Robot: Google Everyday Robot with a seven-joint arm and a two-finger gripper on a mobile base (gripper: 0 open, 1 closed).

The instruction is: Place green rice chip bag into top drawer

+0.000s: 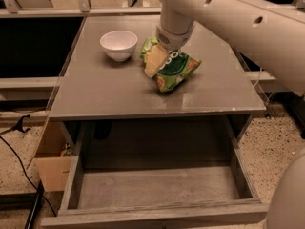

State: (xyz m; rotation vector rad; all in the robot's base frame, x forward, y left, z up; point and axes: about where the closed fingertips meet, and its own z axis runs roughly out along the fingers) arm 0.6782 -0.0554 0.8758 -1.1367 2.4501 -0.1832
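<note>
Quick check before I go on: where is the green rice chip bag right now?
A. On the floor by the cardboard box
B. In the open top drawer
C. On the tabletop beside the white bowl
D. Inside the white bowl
C: the green rice chip bag lies on the tabletop beside the white bowl, with the claw down on it. The top drawer is open below, without the bag.

Pincer (157, 62) at bag (177, 68), right of bowl (118, 44)

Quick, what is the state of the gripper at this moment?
Gripper: down at the crinkled light-green foil rice chip bag on the grey tabletop; open or closed cannot be told.
</note>
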